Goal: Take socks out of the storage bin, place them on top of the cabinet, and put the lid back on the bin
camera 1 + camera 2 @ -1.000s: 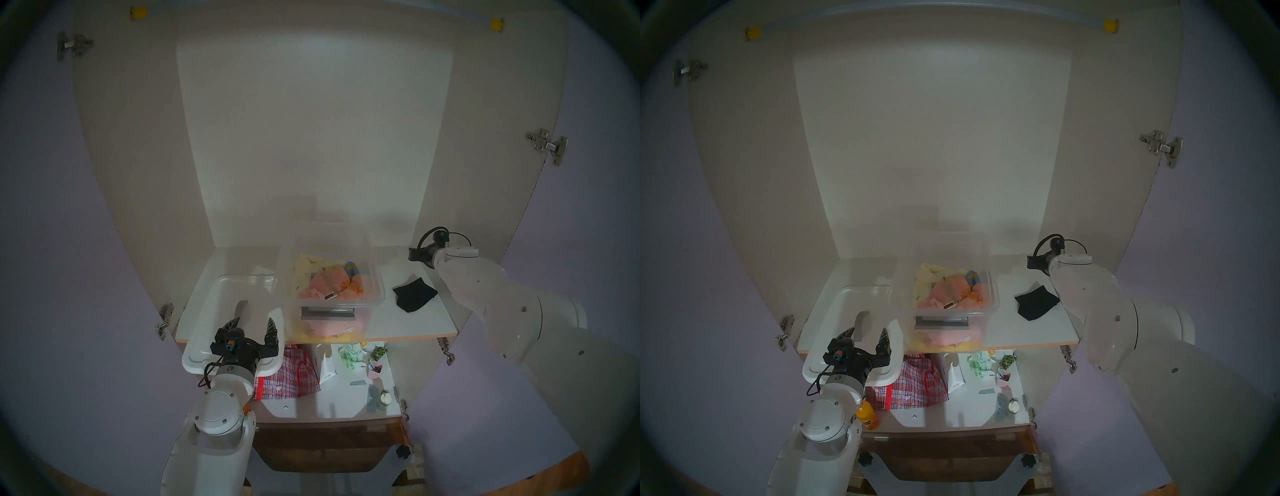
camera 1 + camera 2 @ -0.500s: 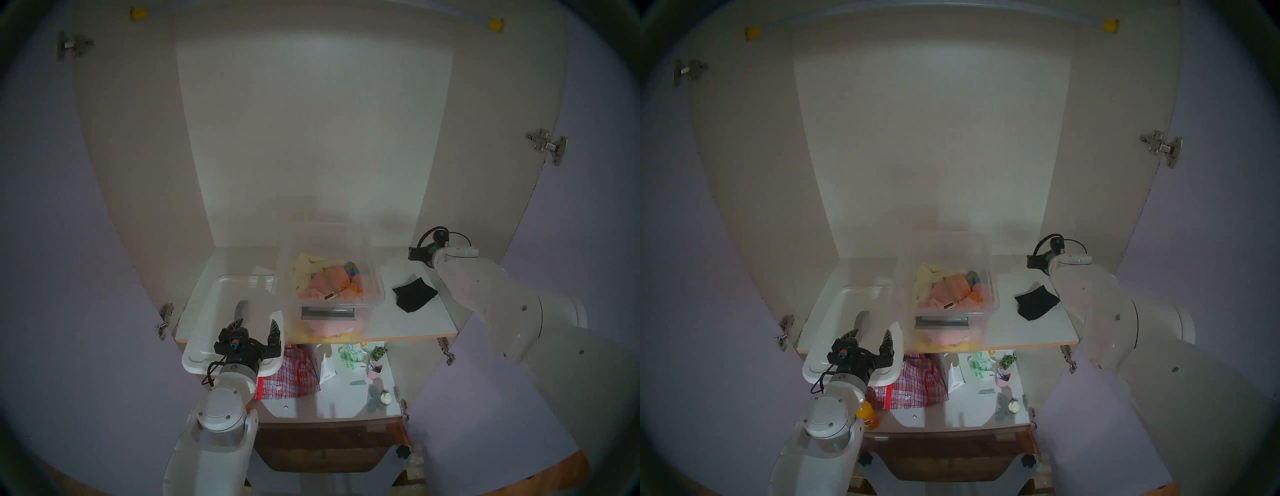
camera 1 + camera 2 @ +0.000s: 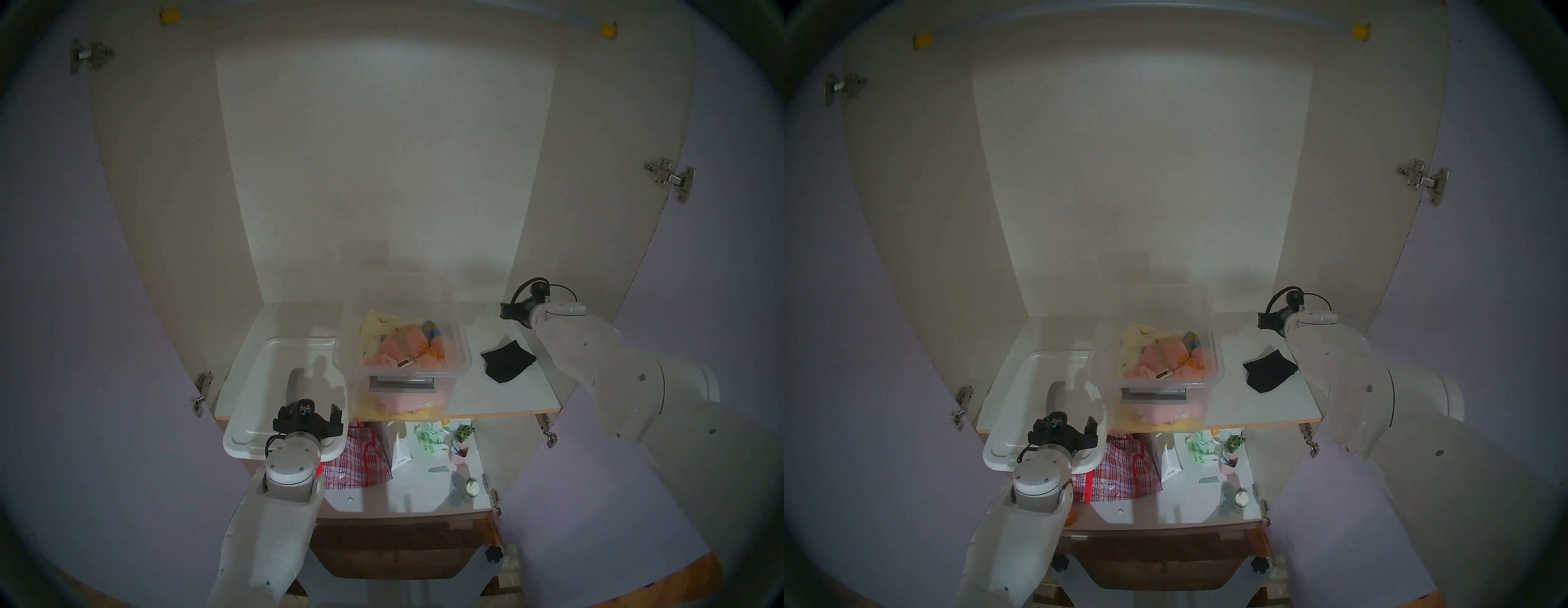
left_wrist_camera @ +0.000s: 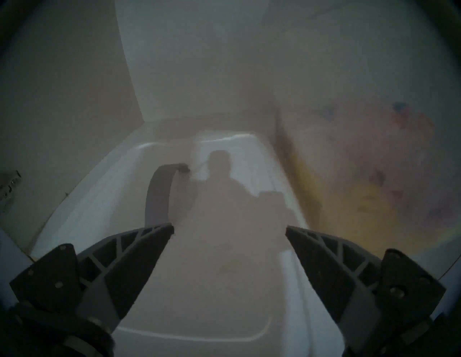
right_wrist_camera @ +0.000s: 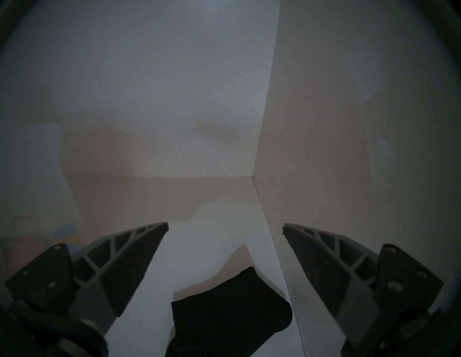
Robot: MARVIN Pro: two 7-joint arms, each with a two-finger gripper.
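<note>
The black socks (image 3: 507, 361) lie on the cabinet's upper shelf (image 3: 488, 401), right of the clear storage bin (image 3: 403, 374), which stands open with pastel cloths inside. The white lid (image 3: 259, 382) lies flat left of the bin, its near end overhanging the shelf edge, its grey handle (image 3: 292, 382) facing up. My left gripper (image 3: 314, 411) is open and empty over the lid's near end; the left wrist view shows the lid (image 4: 224, 286) under its fingers. My right gripper (image 5: 224, 226) is open and empty just above the socks (image 5: 229, 311), apart from them.
The lower shelf holds a red checked bag (image 3: 360, 458), a white paper bag (image 3: 401, 450) and several small items. Lilac doors (image 3: 63, 297) stand open on both sides. The cabinet's right wall (image 5: 349, 149) is close to my right gripper.
My left wrist has tipped downward and moved slightly right, lowering the open gripper toward the lid's near end. The right arm, socks, bin and lid have not moved.
</note>
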